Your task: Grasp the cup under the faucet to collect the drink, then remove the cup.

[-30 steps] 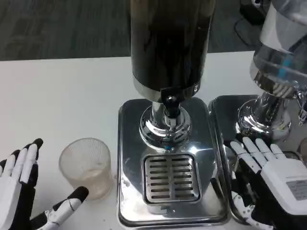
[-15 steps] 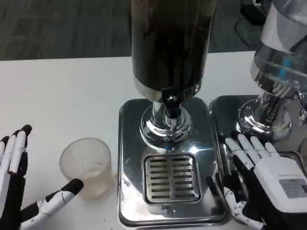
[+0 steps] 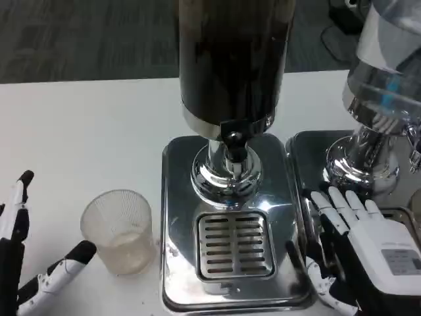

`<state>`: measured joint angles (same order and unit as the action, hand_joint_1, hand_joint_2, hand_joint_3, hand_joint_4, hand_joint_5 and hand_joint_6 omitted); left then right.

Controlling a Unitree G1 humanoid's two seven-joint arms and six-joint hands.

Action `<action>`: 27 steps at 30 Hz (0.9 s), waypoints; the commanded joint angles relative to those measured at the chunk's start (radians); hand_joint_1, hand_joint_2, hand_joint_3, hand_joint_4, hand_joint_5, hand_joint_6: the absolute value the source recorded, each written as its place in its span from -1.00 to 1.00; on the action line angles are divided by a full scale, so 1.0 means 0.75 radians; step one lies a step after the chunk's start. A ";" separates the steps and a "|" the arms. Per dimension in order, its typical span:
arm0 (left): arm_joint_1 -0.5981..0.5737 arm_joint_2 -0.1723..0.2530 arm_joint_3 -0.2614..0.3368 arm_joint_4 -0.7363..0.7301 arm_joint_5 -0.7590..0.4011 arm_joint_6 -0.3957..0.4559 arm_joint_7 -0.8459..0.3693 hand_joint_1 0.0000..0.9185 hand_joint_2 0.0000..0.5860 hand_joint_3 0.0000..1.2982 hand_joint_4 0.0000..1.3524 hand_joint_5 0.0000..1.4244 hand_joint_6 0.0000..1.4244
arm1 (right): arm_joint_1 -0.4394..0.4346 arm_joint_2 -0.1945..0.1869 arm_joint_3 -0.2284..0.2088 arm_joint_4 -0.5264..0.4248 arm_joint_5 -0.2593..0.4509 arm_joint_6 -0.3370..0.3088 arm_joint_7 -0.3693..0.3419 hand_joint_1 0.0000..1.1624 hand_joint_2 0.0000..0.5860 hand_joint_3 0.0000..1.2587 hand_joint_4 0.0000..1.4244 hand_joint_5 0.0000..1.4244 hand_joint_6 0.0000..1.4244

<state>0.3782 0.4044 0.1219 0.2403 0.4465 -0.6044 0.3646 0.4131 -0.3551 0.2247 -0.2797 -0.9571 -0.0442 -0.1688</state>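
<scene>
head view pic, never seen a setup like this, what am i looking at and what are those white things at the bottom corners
The picture comes from a camera on a humanoid robot's head or chest, looking down at a white table. The white and black things in the bottom corners are its own hands. The left hand is open beside a clear plastic cup, to the left of it and apart from it. The right hand rests low on the right and holds nothing. In the middle stands a drink dispenser with a dark tank, a faucet and a shiny base with a slotted drip tray. The cup stands on the table left of that base, not under the faucet. A second dispenser stands at the right edge.
</scene>
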 commanded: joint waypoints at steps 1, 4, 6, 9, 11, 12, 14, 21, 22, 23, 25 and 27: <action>-0.049 0.013 -0.020 0.130 -0.039 -0.148 0.001 -1.00 -1.00 -1.00 -1.00 -0.92 -1.00 | -0.007 0.011 0.010 0.003 -0.007 0.016 -0.017 -0.17 1.00 -0.86 -1.00 -1.00 -1.00; -0.087 -0.019 -0.003 0.257 -0.084 -0.272 0.051 -1.00 -0.92 -0.97 -1.00 -0.87 -1.00 | -0.007 0.021 0.012 0.006 -0.012 0.029 -0.032 -0.18 1.00 -0.86 -1.00 -1.00 -1.00; -0.113 -0.011 0.000 0.322 -0.096 -0.311 0.047 -1.00 -0.91 -0.97 -1.00 -0.86 -1.00 | -0.004 0.029 0.029 0.012 -0.024 0.034 -0.042 -0.18 1.00 -0.86 -1.00 -1.00 -1.00; -0.142 -0.015 0.014 0.392 -0.098 -0.365 0.073 -1.00 -0.93 -0.89 -1.00 -0.80 -1.00 | 0.006 0.043 0.048 0.019 -0.038 0.044 -0.062 -0.18 1.00 -0.85 -1.00 -1.00 -1.00; -0.153 -0.022 0.035 0.417 -0.086 -0.392 0.116 -1.00 -0.93 -0.82 -1.00 -0.72 -1.00 | 0.015 0.056 0.054 0.020 -0.042 0.054 -0.073 -0.18 1.00 -0.85 -1.00 -1.00 -1.00; -0.157 -0.021 0.044 0.423 -0.077 -0.399 0.131 -1.00 -0.90 -0.76 -0.96 -0.69 -0.99 | 0.017 0.061 0.057 0.020 -0.041 0.060 -0.073 -0.18 1.00 -0.83 -1.00 -1.00 -1.00; -0.165 -0.004 0.053 0.403 -0.054 -0.397 0.141 -1.00 -0.88 -0.65 -0.89 -0.65 -0.97 | 0.018 0.065 0.064 0.021 -0.045 0.066 -0.078 -0.18 1.00 -0.82 -1.00 -1.00 -1.00; -0.194 0.118 0.052 0.239 -0.002 -0.281 0.031 -1.00 -0.92 -0.58 -0.85 -0.77 -1.00 | -0.005 0.068 0.082 0.039 -0.046 0.075 -0.080 -0.18 1.00 -0.81 -1.00 -1.00 -1.00; -0.196 0.130 0.044 0.239 -0.003 -0.264 0.007 -1.00 -0.98 -0.71 -0.97 -0.84 -1.00 | -0.008 0.073 0.084 0.044 -0.046 0.078 -0.083 -0.18 1.00 -0.81 -1.00 -1.00 -1.00; -0.196 0.144 0.029 0.238 -0.012 -0.245 -0.037 -1.00 -1.00 -0.82 -0.99 -0.91 -1.00 | -0.009 0.076 0.086 0.047 -0.045 0.079 -0.083 -0.18 1.00 -0.81 -1.00 -1.00 -1.00; -0.198 0.168 -0.001 0.240 -0.043 -0.220 -0.127 -1.00 -1.00 -0.99 -1.00 -1.00 -1.00 | -0.010 0.078 0.093 0.049 -0.049 0.080 -0.085 -0.18 1.00 -0.81 -1.00 -1.00 -1.00; -0.208 0.173 -0.032 0.251 -0.069 -0.204 -0.203 -1.00 -1.00 -1.00 -1.00 -1.00 -1.00 | -0.012 0.077 0.095 0.047 -0.053 0.084 -0.085 -0.18 1.00 -0.80 -1.00 -1.00 -1.00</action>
<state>0.2252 0.5222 0.1287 0.4193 0.4188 -0.7792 0.2801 0.4066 -0.3000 0.2910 -0.2439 -0.9920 0.0119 -0.2186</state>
